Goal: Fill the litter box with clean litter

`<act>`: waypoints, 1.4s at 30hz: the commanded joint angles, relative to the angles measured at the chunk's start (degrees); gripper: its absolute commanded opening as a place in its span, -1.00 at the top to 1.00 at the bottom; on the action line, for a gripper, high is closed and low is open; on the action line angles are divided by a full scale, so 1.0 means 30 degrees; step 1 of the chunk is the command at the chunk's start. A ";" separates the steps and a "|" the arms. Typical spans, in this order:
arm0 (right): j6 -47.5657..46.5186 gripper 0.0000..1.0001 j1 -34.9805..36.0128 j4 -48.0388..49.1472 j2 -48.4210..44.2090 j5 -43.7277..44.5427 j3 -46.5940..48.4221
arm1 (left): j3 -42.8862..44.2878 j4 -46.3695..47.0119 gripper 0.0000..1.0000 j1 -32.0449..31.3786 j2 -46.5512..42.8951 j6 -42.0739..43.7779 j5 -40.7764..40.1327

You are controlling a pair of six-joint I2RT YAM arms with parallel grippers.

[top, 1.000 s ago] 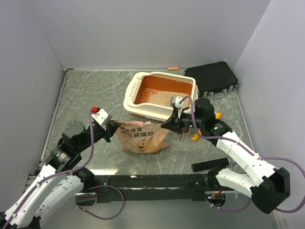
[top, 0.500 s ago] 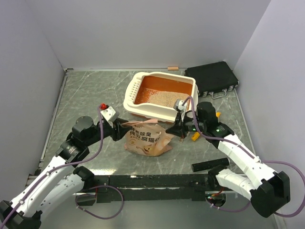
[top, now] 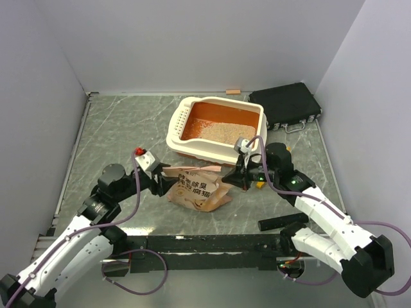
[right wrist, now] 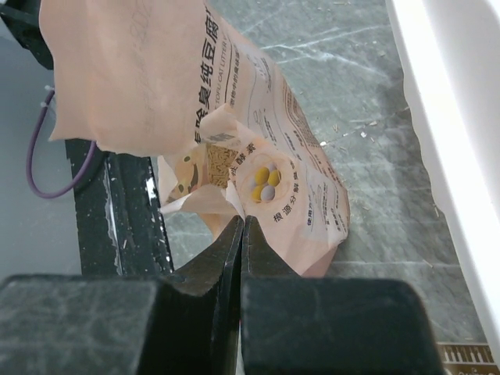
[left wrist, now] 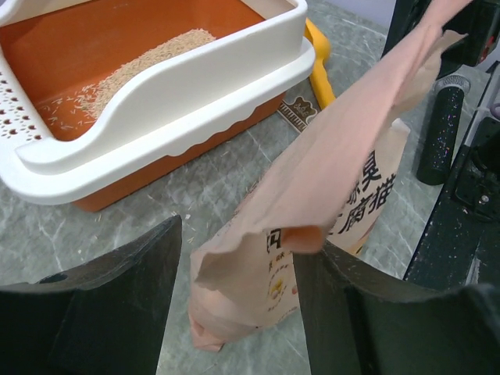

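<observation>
The litter box [top: 200, 149], orange with a wide cream rim, stands at the back centre of the table. Beige clean litter [top: 215, 133] covers part of its floor and also shows in the left wrist view [left wrist: 148, 58]. A crumpled tan paper bag [top: 196, 187] with dark print lies in front of the box. My left gripper [top: 168, 180] is open at the bag's left end, and a loose corner of the bag [left wrist: 336, 172] hangs between its fingers [left wrist: 141, 273]. My right gripper [right wrist: 241, 225] is shut on a fold at the bag's right edge [right wrist: 297, 180].
A black flat case [top: 286, 106] lies at the back right. A small orange-yellow scoop [top: 260, 184] rests under the right wrist, beside the box [left wrist: 319, 55]. A black bar [top: 282, 222] lies near the front edge. Grey walls close in three sides.
My left gripper has opened and let go of the bag's corner, and moved right toward the bag. The bag has sunk lower and crumpled onto the table. The right gripper stays shut.
</observation>
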 commanded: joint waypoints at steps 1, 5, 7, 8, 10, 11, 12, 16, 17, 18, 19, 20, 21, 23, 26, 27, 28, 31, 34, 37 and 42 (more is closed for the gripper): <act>0.0610 1.00 0.0237 0.1474 -0.0715 -0.0363 -0.0463 | 0.0231 0.2351 -0.25 0.0481 0.1142 0.0583 0.1959; 0.1194 1.00 0.0208 0.1445 -0.1476 0.0485 -0.0903 | 0.0231 0.3203 -0.18 0.1008 0.1730 0.0730 0.3277; 0.1371 1.00 0.0208 0.1387 -0.1945 0.0954 -0.1108 | 0.0144 0.3408 -0.11 0.1243 0.2053 0.0818 0.4387; 0.1546 1.00 0.0208 0.1299 -0.2092 0.1100 -0.1138 | 0.0056 0.3728 0.01 0.1302 0.2141 0.0760 0.4858; 0.1577 1.00 0.0179 0.1211 -0.2386 0.1306 -0.1284 | -0.0178 0.4139 0.21 0.1565 0.2463 0.0556 0.6289; 0.1577 1.00 0.0179 0.1095 -0.2444 0.1510 -0.1342 | -0.0208 0.4460 0.44 0.1682 0.2551 0.0293 0.6617; 0.2128 1.00 0.0179 0.1064 -0.2561 0.1599 -0.1488 | -0.0237 0.4522 0.57 0.1828 0.2697 0.0233 0.6969; 0.3011 1.00 0.0150 0.1240 -0.2767 0.2301 -0.1957 | -0.0559 0.4844 0.99 0.1918 0.2727 -0.0410 0.9048; 0.3564 1.00 0.0120 0.1298 -0.2825 0.2622 -0.2074 | -0.0531 0.4844 0.98 0.1918 0.2756 -0.0905 0.9574; 0.3859 1.00 0.0062 0.1357 -0.2826 0.2712 -0.2191 | -0.0444 0.4496 0.98 0.1918 0.3018 -0.1316 0.9550; 0.4210 1.00 0.0033 0.1299 -0.2855 0.2800 -0.2222 | 0.0079 0.4058 0.99 0.1976 0.3223 -0.1640 0.9579; 0.4939 1.00 -0.0026 0.1241 -0.2913 0.3004 -0.2222 | 0.0433 0.3502 0.98 0.2005 0.3457 -0.1991 0.9957; 0.5352 1.00 -0.0084 0.0921 -0.3001 0.3064 -0.2106 | 0.0813 0.2424 0.98 0.2064 0.3982 -0.2226 1.0018; 0.6201 1.00 -0.0201 0.0044 -0.3031 0.3035 -0.1697 | 0.2160 0.0722 0.99 0.2122 0.4483 -0.2579 0.9786; 0.7342 1.00 -0.0523 -0.2241 -0.3235 0.2920 -0.0613 | 0.3685 -0.2122 0.98 0.2413 0.5186 -0.3514 0.8060; 0.7697 1.00 -0.0930 -0.2623 -0.3207 0.2222 -0.0262 | 0.3978 -0.2824 0.98 0.2590 0.5536 -0.3808 0.7331; 0.8193 1.00 -0.1109 -0.3555 -0.3091 0.1780 -0.0056 | 0.4474 -0.3991 0.99 0.2794 0.5743 -0.4101 0.7092; 0.8928 1.00 -0.2191 -0.4558 -0.2476 0.0051 0.0151 | 0.5529 -0.5787 0.98 0.3703 0.6652 -0.5386 0.6590; 0.9892 1.00 -0.2983 -0.4300 -0.2241 -0.0537 -0.0550 | 0.5973 -0.7833 0.99 0.4581 0.7063 -0.5830 0.6856; 1.1033 1.00 -0.3950 -0.3714 -0.2035 -0.1821 -0.1428 | 0.5740 -0.8600 0.98 0.5548 0.6596 -0.6444 0.7001; 1.1771 1.00 -0.4303 -0.3068 -0.1420 -0.2823 -0.2630 | 0.5243 -0.9716 0.98 0.6810 0.6125 -0.7237 0.7849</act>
